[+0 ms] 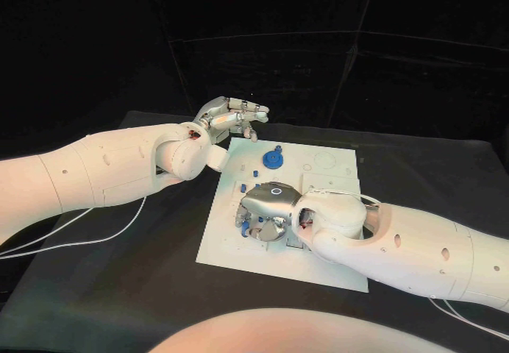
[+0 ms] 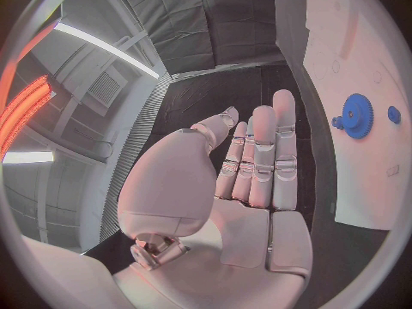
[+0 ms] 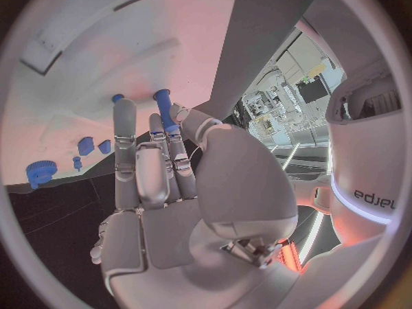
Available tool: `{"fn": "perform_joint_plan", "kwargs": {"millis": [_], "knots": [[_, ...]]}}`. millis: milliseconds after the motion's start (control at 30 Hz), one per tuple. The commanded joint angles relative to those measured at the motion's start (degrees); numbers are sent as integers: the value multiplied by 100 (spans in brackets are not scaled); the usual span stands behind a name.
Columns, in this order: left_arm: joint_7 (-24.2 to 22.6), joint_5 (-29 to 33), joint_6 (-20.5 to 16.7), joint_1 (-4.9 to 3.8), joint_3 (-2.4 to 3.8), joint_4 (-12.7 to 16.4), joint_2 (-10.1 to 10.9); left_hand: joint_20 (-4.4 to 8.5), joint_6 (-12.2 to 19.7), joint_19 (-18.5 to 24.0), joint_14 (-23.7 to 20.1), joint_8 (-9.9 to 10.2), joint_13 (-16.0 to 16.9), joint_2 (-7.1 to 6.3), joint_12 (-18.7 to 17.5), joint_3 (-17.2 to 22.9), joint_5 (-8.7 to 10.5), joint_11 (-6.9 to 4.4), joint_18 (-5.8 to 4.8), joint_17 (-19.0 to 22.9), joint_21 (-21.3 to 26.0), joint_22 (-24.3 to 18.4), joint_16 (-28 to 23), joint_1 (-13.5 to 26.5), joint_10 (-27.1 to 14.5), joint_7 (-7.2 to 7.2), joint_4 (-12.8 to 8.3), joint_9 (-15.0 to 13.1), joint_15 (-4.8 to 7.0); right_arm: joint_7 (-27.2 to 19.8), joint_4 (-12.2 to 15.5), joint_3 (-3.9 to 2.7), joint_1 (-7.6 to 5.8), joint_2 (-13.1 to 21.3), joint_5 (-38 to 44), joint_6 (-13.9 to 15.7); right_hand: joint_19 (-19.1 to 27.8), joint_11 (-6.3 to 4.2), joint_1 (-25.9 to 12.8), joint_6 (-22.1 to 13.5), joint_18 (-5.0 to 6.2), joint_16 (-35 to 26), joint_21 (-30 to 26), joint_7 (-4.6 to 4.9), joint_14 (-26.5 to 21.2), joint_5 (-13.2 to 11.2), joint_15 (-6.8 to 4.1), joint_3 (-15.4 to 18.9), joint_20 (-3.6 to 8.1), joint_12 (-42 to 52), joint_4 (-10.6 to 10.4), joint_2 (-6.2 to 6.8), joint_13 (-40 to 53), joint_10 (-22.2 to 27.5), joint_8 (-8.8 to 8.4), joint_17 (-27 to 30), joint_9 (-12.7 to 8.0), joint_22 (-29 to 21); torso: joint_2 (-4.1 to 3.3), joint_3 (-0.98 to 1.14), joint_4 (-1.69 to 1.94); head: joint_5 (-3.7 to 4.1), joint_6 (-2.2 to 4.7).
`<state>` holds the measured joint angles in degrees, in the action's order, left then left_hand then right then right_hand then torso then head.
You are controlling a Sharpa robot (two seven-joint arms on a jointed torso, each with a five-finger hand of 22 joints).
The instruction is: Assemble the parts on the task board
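Note:
The white task board [image 1: 318,243] lies in the middle of the black table. A blue gear [image 1: 273,157] [image 2: 356,115] sits on its far part, with a small blue piece [image 1: 262,172] [image 2: 393,113] close by. My left hand [image 1: 228,118] [image 2: 253,165] hovers off the board's far left corner, fingers straight and apart, holding nothing. My right hand [image 1: 271,209] [image 3: 158,178] is well above the board's near left part and partly open, with a blue peg [image 3: 163,106] in view between thumb and finger. Small blue parts [image 1: 246,223] show just beside its fingers. The board under the hand is hidden.
In the right wrist view two more small blue pieces [image 3: 95,146] stand on the board near the gear [image 3: 38,172]. White cables [image 1: 74,235] trail on the black table [image 1: 148,294] at the left. The board's right half [image 1: 334,165] carries only shallow recesses.

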<state>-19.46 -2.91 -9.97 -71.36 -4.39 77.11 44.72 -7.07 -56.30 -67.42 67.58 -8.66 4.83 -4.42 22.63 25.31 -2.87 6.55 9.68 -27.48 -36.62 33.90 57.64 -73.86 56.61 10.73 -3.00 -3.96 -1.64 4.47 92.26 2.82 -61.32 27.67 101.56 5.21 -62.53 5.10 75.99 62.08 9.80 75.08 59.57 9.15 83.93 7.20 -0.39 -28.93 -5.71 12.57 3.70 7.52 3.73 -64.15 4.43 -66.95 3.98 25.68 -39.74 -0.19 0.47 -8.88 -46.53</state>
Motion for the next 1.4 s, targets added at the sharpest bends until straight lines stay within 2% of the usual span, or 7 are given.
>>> {"fn": "perform_joint_plan", "kwargs": {"millis": [33, 300, 667, 800, 1000, 1233, 1400], "knots": [[-29, 14, 62, -9, 4, 7, 5, -17, 22, 10, -41, -31, -7, -11, 28, -9, -8, 6, 77, 7, 37, -8, -14, 60, -35, 7, 29, 9, 1, -10, 26, 0, -6, -2, 43, 6, 31, -2, -86, -38, 81, 18, 17, -3, 193, 66, 51, 70, -23, -21, -9, 21, 4, 1, -30, -6, 0, -9, 2, -1, 1, -3, -2], [-24, 14, 63, -10, 4, 6, 9, -17, 22, 10, -41, -31, -7, -11, 28, -9, -8, 6, 77, 7, 37, -8, -14, 60, -35, 7, 29, 9, 1, -23, 78, 1, -6, 17, -15, -8, 28, -14, -239, -157, 83, 21, -8, -32, 188, 189, 49, 285, -30, -23, -77, 128, 8, -16, -69, 2, -13, -30, 0, 1, -1, 0, -4], [-18, 14, 63, -10, 4, 1, 13, -17, 22, 10, -41, -31, -7, -11, 28, -9, -8, 6, 77, 7, 37, -8, -14, 60, -35, 7, 29, 9, 1, 5, 86, 2, -5, 52, -28, 188, 140, 121, -235, -538, 80, -386, -229, 50, -16, 227, 162, 833, -128, -260, -111, 152, -1, 739, -69, 574, -15, -164, 1, 1, 1, 7, -9], [-16, 14, 64, -10, 4, -2, 19, -17, 22, 10, -41, -31, -7, -11, 28, -9, -8, 6, 77, 7, 37, -8, -14, 60, -35, 7, 29, 9, 1, -53, 139, 2, 2, 152, -46, 627, 232, 158, -243, -853, 80, -772, -395, 51, -242, 291, 204, 1402, -175, -217, -205, 158, 20, 1128, -64, 1122, -15, -262, 1, 4, -4, 7, -8], [-14, 14, 61, -10, 4, -10, 41, -17, 22, 10, -41, -31, -7, -11, 28, -9, -8, 6, 77, 7, 37, -8, -14, 60, -35, 7, 29, 9, 1, -273, 382, 0, 12, 541, -295, 1377, 205, 186, 65, -1191, 80, -925, -527, 125, -336, 435, 232, 2432, -204, 173, -520, 43, 46, 1352, -50, 1457, -6, -361, 10, 5, -15, 27, 13], [-17, 14, 54, -8, 3, -9, 85, -17, 22, 10, -41, -31, -7, -11, 28, -9, -8, 6, 77, 7, 37, -8, -14, 60, -35, 7, 29, 9, 1, -267, 962, -31, -79, 1486, -1492, 1950, 44, 102, 128, -840, 91, -590, -467, 100, -97, 572, 156, 2632, -151, 667, -734, -147, 115, 661, 95, 1074, 39, -356, 42, -4, -30, 149, 70], [-19, 14, 47, -7, 1, 13, 127, -19, 28, 8, -49, -39, -9, -2, 53, -9, -8, 4, 79, 26, 51, -23, -5, 56, -51, 3, 25, 7, 1, 433, 1330, -49, -187, 2374, -2691, 1844, -228, -207, -93, -500, 99, 124, -278, -121, 234, 532, -84, 2787, 51, 1571, -971, -201, 550, -736, 273, 43, 85, -279, 86, -18, -62, 414, 128]]}}
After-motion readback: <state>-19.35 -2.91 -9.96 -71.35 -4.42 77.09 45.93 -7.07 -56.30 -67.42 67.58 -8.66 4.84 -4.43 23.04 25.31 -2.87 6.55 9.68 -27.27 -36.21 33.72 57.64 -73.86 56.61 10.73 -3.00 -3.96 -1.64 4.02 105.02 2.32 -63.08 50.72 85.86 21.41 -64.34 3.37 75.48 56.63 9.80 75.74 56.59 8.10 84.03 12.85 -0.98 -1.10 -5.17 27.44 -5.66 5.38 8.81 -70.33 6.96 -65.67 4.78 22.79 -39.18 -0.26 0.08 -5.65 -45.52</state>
